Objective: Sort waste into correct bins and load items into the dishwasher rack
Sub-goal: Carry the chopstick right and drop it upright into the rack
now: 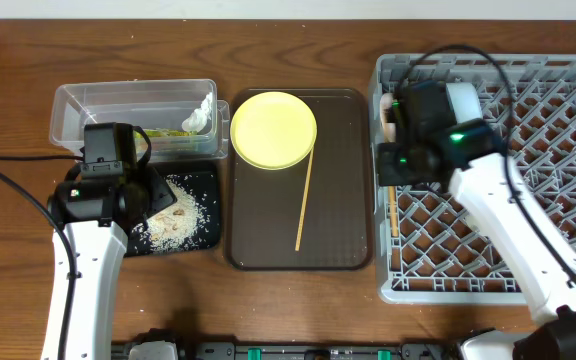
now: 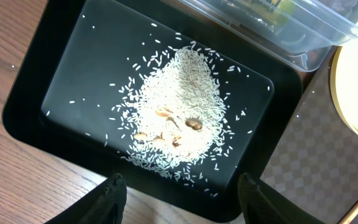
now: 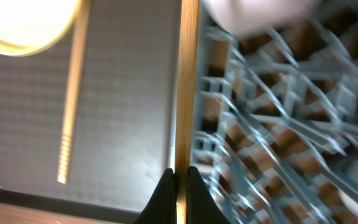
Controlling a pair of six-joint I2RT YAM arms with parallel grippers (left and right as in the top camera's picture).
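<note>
My right gripper (image 3: 180, 177) is shut on a wooden chopstick (image 3: 188, 81) at the left edge of the grey dishwasher rack (image 1: 558, 130); the chopstick shows below the gripper in the overhead view (image 1: 392, 212). The second chopstick (image 1: 305, 197) lies on the brown tray beside the yellow plate (image 1: 273, 129). My left gripper (image 2: 179, 190) is open and empty over the near edge of the black tray (image 2: 67, 68), which holds rice scraps (image 2: 179, 118). The clear tub (image 1: 118, 105) holds white tissue (image 1: 201, 116) and a yellow-green wrapper (image 1: 171, 131). A white bowl (image 1: 465, 100) sits in the rack.
The brown serving tray (image 1: 338, 200) lies between the bins and the rack. A small pale cup (image 1: 388, 108) stands at the rack's left edge. Cables run from both arms across the table.
</note>
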